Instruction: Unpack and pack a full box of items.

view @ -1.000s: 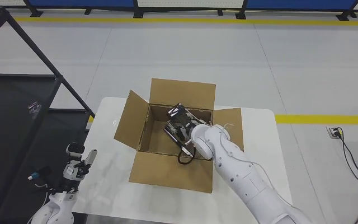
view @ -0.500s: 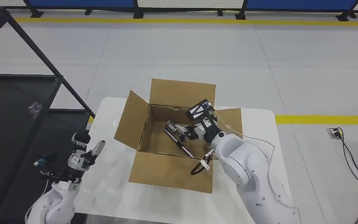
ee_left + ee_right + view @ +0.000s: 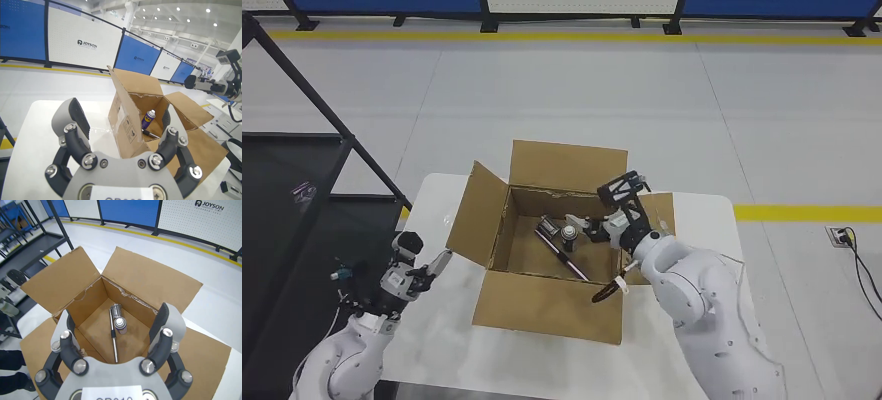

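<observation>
Over the last second the right gripper (image 3: pixel 115 308) has lifted out of the box (image 3: pixel 552 305), where it was low over the floor. It now hangs above the box's right side, near the right flap. The left gripper (image 3: pixel 121 106) has come forward from the near left corner of the table (image 3: pixel 707 215) and sits closer to the box's left flap. The rod (image 3: pixel 564 255) lies where it did half a second ago.

There is one cardboard box with all four flaps folded outward, standing in the middle of the white table. Inside it are three things: one spray can (image 3: pixel 120 326), one metal cylinder and one long thin rod.

The can stands upright on the box floor with its nozzle pointing straight up. It is toward the back of the box, just beside the metal cylinder; I cannot tell whether the two touch.

The rod lies flat on the floor. In the top view its long axis runs on a slant: one end is toward the back left, and the handle with its black grip runs toward the near right corner.

Both grippers have their fingers spread wide with nothing between them. The left one is outside the box and faces its left side.
</observation>
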